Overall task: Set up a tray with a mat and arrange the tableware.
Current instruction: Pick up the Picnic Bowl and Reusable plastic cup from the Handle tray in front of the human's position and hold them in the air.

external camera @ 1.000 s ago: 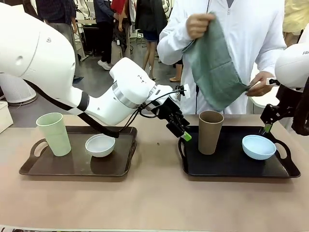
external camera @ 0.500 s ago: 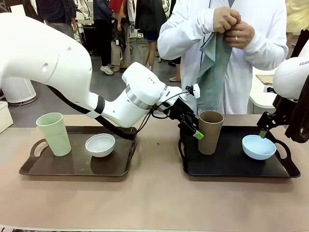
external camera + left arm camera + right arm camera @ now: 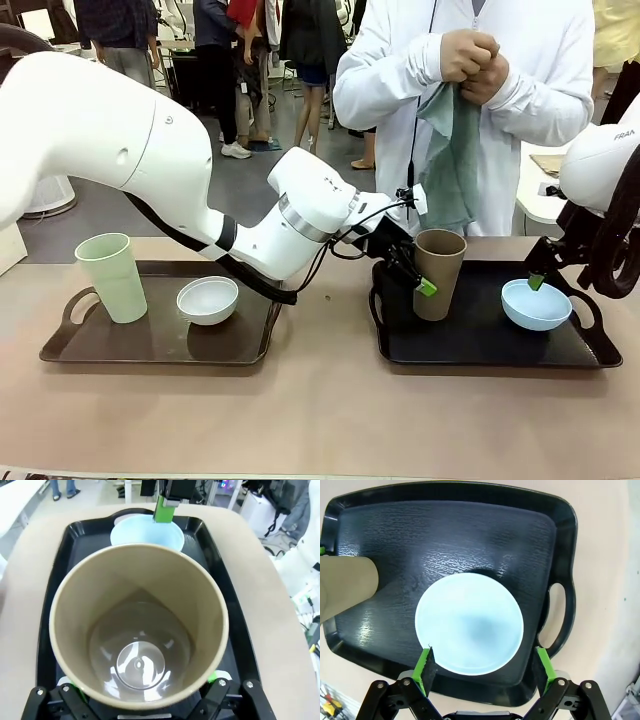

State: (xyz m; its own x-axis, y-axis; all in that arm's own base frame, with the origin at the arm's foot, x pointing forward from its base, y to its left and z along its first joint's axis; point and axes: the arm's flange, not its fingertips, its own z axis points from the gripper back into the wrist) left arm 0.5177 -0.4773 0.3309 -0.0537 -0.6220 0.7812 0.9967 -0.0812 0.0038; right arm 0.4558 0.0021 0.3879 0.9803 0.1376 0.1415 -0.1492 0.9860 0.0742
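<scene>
Left gripper [image 3: 143,682] gapes around the brown cup [image 3: 140,630], right gripper [image 3: 483,655] spreads above the blue bowl [image 3: 470,622]; off-centre closing could tip either.

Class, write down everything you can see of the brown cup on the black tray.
The brown cup is tall and handleless, narrowing toward its base. It is matt tan outside, glossy inside and empty, and looks like plastic. It stands about upright at the left end of the black tray, apart from the blue bowl. The left gripper has its open jaws on either side of the cup, a green pad by each side. Whether the pads touch it cannot be told.
</scene>
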